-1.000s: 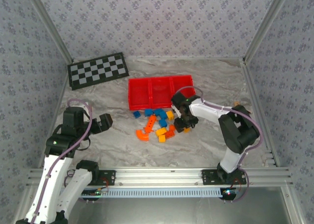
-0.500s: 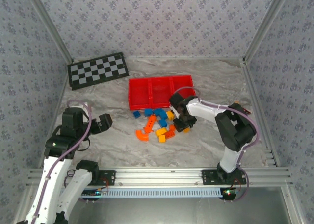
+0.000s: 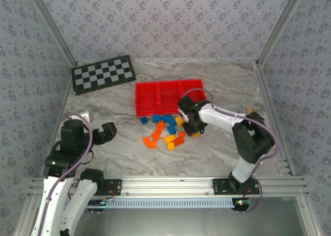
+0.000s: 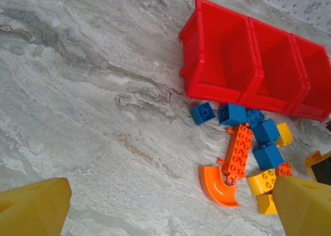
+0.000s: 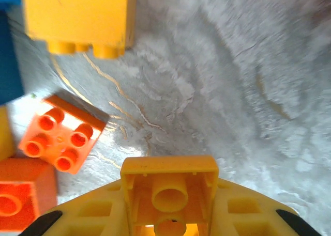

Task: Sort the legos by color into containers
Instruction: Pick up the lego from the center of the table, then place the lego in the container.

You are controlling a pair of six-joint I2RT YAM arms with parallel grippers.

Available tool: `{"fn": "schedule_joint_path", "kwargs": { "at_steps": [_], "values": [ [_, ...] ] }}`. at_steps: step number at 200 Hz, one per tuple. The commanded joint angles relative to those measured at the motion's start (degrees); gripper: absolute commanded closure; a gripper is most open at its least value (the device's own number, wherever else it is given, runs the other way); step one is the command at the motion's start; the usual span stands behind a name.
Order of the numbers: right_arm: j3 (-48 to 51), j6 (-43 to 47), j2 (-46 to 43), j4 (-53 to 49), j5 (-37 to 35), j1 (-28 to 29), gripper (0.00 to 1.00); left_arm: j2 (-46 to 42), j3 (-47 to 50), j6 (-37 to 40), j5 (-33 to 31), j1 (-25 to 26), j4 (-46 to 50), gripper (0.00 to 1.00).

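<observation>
- Clamped tight on a yellow brick [image 5: 168, 192] at the right edge of the pile: right gripper [image 3: 192, 126], the brick's hollow underside and round tube showing between glossy yellow fingers [image 5: 248, 215].
- Spread wide apart, holding nothing, at the near left: left gripper [image 3: 106, 132].
- Scattered on the veined grey marble-look table [image 3: 217, 81], just near of the containers [image 3: 168, 96]: studded, shiny plastic legos [image 3: 159, 128] in blue, orange and yellow, plus a curved orange piece [image 3: 150, 142].
- Joined in a row: three smooth-walled red rectangular bins.
- Flat at far left: checkered board [image 3: 102, 74].
</observation>
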State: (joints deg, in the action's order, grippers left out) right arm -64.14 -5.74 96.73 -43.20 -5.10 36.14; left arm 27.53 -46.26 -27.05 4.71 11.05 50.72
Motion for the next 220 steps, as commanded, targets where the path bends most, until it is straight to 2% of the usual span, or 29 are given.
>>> {"fn": "schedule_joint_path", "kwargs": {
  "at_steps": [1, 64, 113, 152, 220],
  "values": [
    [-5.89, -1.49, -2.68, 0.33, -0.22, -2.23, 0.75, -1.03, 0.46, 0.42, 0.89, 0.29, -1.85, 0.00],
    [-23.81, 1.22, 7.97, -0.34, 0.18, -10.25, 0.75, 0.03, 1.08, -0.02, 1.27, 0.98, -2.30, 0.00],
    [-33.52, 3.67, 18.66, -1.57, 1.96, -13.56, 0.75, 1.90, 1.17, -0.24, 1.00, 2.44, -2.39, 0.00],
    [-34.92, 4.15, 22.24, -0.66, 2.63, -14.22, 0.72, 1.56, 1.22, -0.17, 0.52, 3.02, -2.38, 0.00],
    [-36.39, 3.89, 23.18, -1.13, 2.06, -14.50, 0.57, 1.47, 1.26, -0.20, 0.21, 3.01, -2.51, 0.00]
  ]
}}
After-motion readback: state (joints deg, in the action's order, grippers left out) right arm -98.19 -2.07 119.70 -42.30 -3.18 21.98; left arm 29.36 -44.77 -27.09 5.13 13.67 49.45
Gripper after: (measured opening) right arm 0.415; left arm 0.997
